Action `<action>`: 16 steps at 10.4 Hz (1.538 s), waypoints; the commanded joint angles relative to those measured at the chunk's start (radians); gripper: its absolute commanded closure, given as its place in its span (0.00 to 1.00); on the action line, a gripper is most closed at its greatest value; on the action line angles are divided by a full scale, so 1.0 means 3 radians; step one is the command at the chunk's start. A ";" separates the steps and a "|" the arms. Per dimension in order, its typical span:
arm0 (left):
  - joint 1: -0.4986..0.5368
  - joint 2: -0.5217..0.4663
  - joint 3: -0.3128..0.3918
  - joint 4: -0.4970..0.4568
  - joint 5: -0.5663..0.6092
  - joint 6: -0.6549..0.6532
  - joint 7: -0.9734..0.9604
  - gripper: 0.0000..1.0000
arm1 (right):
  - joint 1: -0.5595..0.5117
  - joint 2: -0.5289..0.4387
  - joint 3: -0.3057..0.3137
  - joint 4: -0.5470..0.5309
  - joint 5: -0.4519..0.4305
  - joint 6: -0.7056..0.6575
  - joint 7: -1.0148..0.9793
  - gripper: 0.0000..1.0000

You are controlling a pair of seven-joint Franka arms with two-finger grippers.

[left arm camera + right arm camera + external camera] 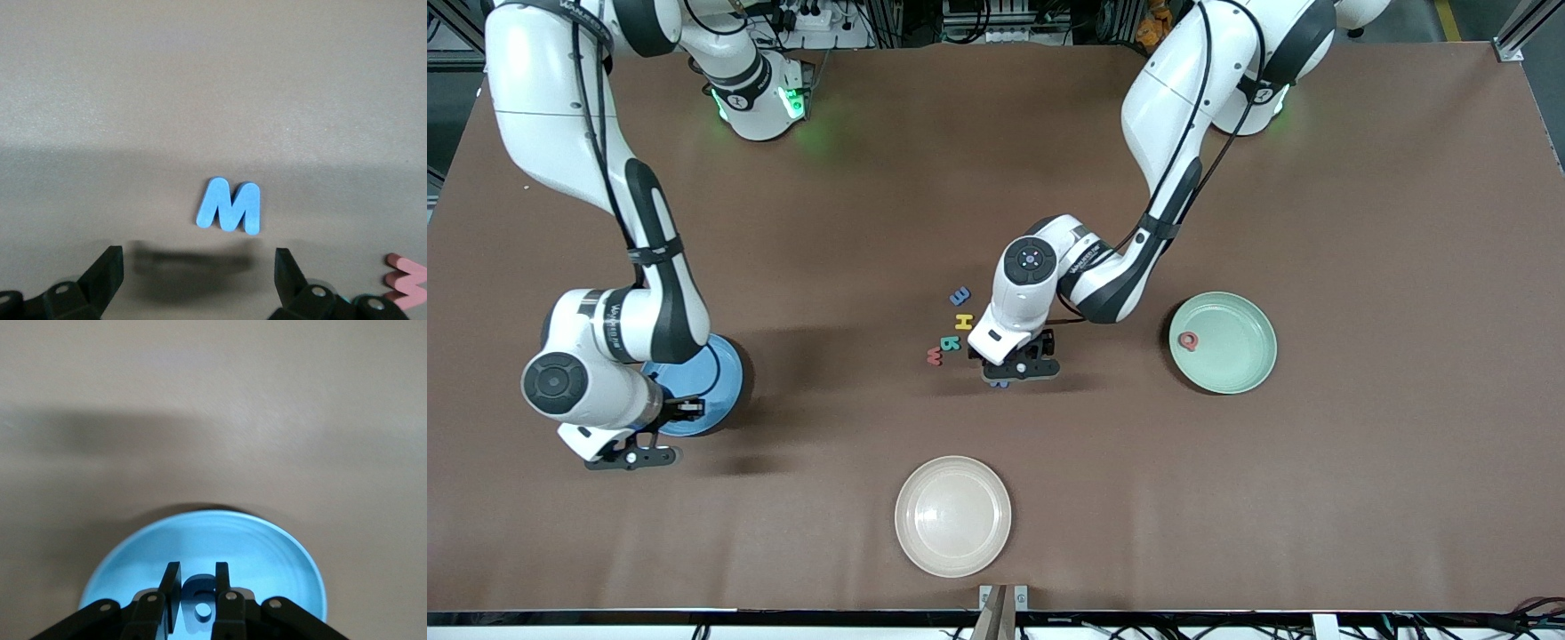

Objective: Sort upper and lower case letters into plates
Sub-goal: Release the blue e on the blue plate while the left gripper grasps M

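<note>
- Table [1360,498]: brown, with three plates and a small cluster of letters near its centre.
- Blue plate [725,382]: toward the right arm's end, at about 9 o'clock from the cluster; partly covered by the right arm.
- Mint plate [1227,356]: toward the left arm's end, at about 3 o'clock from the cluster; holds one salmon-red letter [1188,340] near its rim.
- Cream plate [952,516]: at about 6 o'clock from the cluster, nearest the front camera; not part of the sort.
- Letter cluster, running from 12 o'clock down to 6: blue letter [959,296], yellow H [963,322], teal letter [950,342], salmon-red W [934,356].
- Blue M [229,206]: flat on the table just beside the cluster, almost wholly hidden under the left gripper in the front view.
- Left gripper [198,277]: fingers wide apart, empty, low over the blue M. In the left wrist view the M lies at 12 o'clock from the gap between the fingertips, its long axis running across that gap; the M looks narrower than the spread.
- Right gripper [197,590]: over the blue plate, fingers closed narrow on a small dark blue letter [198,599] whose form I cannot read.
- Judgement: the left arm is far the nearer to the M; a short advance and descent should bracket it.
</note>
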 commanded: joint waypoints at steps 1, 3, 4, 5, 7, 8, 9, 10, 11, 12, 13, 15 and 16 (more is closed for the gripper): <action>-0.0038 0.0101 0.0070 0.0055 0.0062 0.0132 -0.0159 0.00 | 0.0000 -0.0408 0.0020 -0.0567 -0.0036 0.0229 -0.0048 1.00; -0.0099 0.0243 0.0121 0.0202 0.0077 0.0322 -0.0078 0.00 | 0.0000 -0.0557 0.0020 -0.0966 -0.0036 0.0622 -0.0048 1.00; -0.0185 0.0264 0.0228 0.0234 0.0072 0.0322 -0.0077 0.00 | -0.0006 -0.0573 0.0020 -0.0983 -0.0030 0.0645 -0.0043 0.24; -0.0212 0.0280 0.0254 0.0234 0.0072 0.0322 -0.0088 0.00 | -0.0026 -0.0578 0.0020 -0.0968 -0.0030 0.0640 -0.0048 0.00; -0.0207 0.0305 0.0280 0.0239 0.0072 0.0322 -0.0067 0.00 | -0.0026 -0.0588 0.0025 -0.0958 -0.0030 0.0635 -0.0043 0.00; -0.0212 0.0321 0.0320 0.0244 0.0072 0.0327 -0.0022 0.05 | -0.0026 -0.0599 0.0025 -0.0953 -0.0020 0.0635 -0.0033 0.00; -0.0212 0.0331 0.0321 0.0265 0.0072 0.0327 -0.0006 0.13 | -0.0021 -0.0594 0.0030 -0.0943 -0.0015 0.0635 -0.0018 0.00; -0.0207 0.0331 0.0331 0.0280 0.0072 0.0332 -0.0006 0.14 | -0.0011 -0.0594 0.0030 -0.0937 0.0000 0.0635 -0.0007 0.00; -0.0207 0.0336 0.0331 0.0280 0.0072 0.0332 -0.0011 0.15 | -0.0001 -0.0594 0.0036 -0.0937 0.0010 0.0635 0.0003 0.00; -0.0207 0.0331 0.0331 0.0280 0.0072 0.0332 -0.0016 0.23 | 0.0005 -0.0594 0.0041 -0.0937 0.0010 0.0630 0.0008 0.00; -0.0207 0.0331 0.0331 0.0280 0.0072 0.0332 -0.0021 0.25 | 0.0010 -0.0594 0.0046 -0.0937 0.0010 0.0630 0.0008 0.00; -0.0202 0.0331 0.0331 0.0280 0.0072 0.0332 -0.0031 0.37 | 0.0025 -0.0604 0.0046 -0.0937 0.0016 0.0619 0.0013 0.00; -0.0202 0.0331 0.0331 0.0280 0.0067 0.0332 -0.0031 0.37 | 0.0030 -0.0619 0.0051 -0.0937 0.0016 0.0604 0.0013 0.00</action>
